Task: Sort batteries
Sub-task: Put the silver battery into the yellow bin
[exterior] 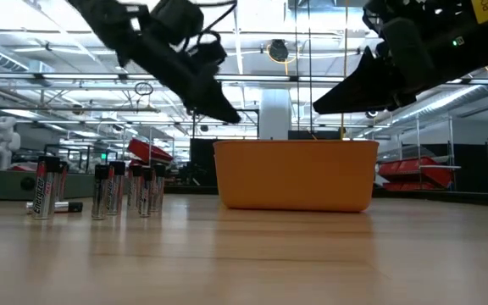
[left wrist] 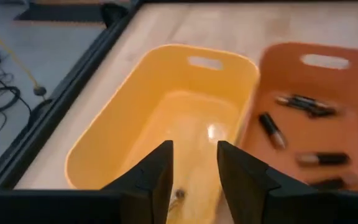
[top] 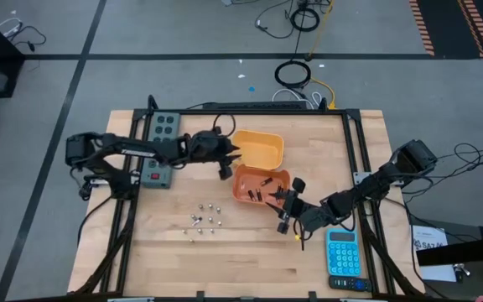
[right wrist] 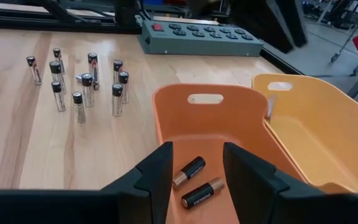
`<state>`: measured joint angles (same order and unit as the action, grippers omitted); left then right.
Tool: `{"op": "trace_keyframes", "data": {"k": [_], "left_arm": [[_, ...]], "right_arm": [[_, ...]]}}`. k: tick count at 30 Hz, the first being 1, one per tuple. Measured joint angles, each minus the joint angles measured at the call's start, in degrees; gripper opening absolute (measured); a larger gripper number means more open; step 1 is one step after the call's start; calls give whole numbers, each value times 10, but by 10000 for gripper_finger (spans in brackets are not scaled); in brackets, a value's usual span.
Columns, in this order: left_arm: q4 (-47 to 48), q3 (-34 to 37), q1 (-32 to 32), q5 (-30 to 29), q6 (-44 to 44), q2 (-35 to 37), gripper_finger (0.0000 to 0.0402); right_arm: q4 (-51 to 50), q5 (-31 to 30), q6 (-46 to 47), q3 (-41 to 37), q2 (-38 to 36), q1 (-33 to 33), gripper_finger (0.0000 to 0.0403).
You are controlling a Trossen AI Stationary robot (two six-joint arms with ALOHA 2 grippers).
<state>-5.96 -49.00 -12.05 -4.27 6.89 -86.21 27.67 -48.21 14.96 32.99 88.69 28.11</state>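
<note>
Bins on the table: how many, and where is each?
2: the yellow bin toward the table's far edge; the orange bin beside it, nearer the middle. None seems hidden.

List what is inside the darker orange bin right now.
The darker orange bin holds several dark batteries lying flat on its floor. The right gripper hovers over one end, so its fingers hide part of the floor.

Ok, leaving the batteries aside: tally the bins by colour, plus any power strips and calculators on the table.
Yellow bin: 1
Orange bin: 1
Power strip: 1
Blue calculator: 1
Total: 4
</note>
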Motion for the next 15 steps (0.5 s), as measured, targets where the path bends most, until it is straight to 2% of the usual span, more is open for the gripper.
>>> {"op": "trace_keyframes", "data": {"k": [4, 9, 15], "left_arm": [[106, -8, 60, -4, -24, 85, 137], [200, -6, 196, -78, -144, 172, 137], [321, -4, 374, -177, -350, 180, 138]], "right_arm": [[-1, -1, -2, 0, -3, 11, 132], [-2, -17, -7, 0, -4, 20, 132], [0, -16, 9, 0, -4, 20, 132]]}}
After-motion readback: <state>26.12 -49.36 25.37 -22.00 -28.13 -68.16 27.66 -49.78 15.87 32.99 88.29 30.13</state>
